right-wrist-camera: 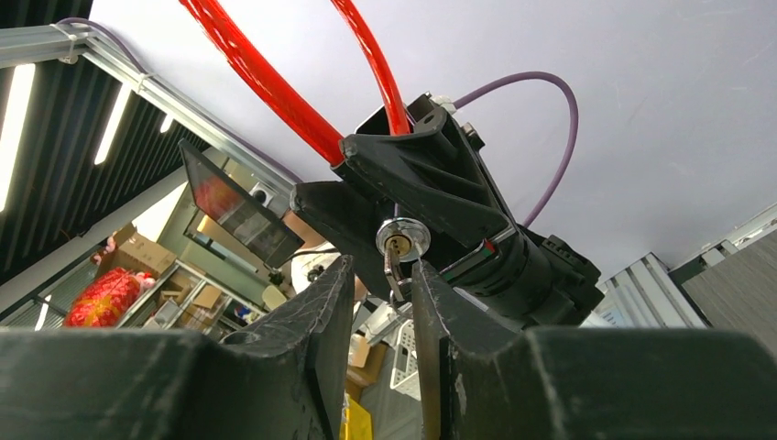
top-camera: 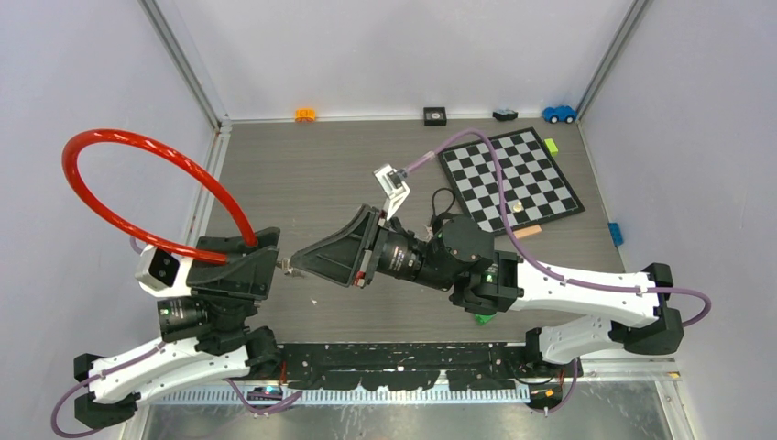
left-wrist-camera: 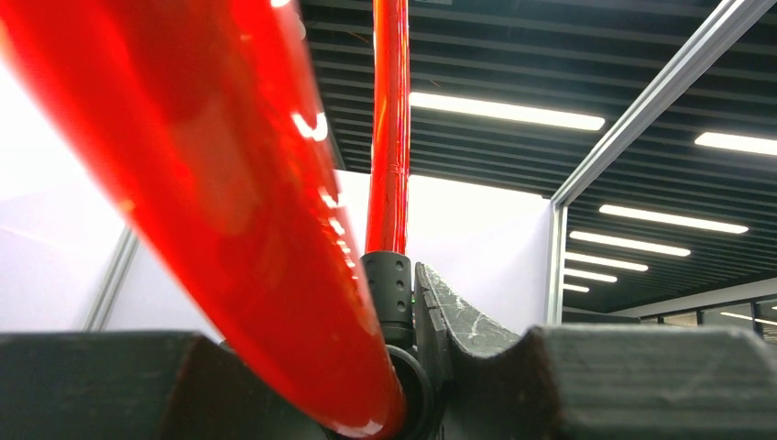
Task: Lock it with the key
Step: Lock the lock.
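A red cable lock [top-camera: 137, 147] loops up and left from its black lock body, which my left gripper [top-camera: 263, 265] is shut on. In the left wrist view the red cable [left-wrist-camera: 229, 202] and the black barrel [left-wrist-camera: 389, 284] fill the space between the fingers [left-wrist-camera: 476, 339]. The silver key [right-wrist-camera: 392, 270] hangs from the round keyhole [right-wrist-camera: 402, 240] at the body's end. My right gripper [right-wrist-camera: 383, 275] is open around the key, its right finger close against it and a gap on the left. From above, the right gripper [top-camera: 307, 264] faces the left one, tip to tip.
A chessboard [top-camera: 510, 181] lies at the back right with a purple cable across it. Small toys line the back wall: an orange one [top-camera: 305, 115], a black one [top-camera: 434, 115] and a blue car [top-camera: 559, 114]. A white bracket [top-camera: 392, 188] is mounted on my right gripper.
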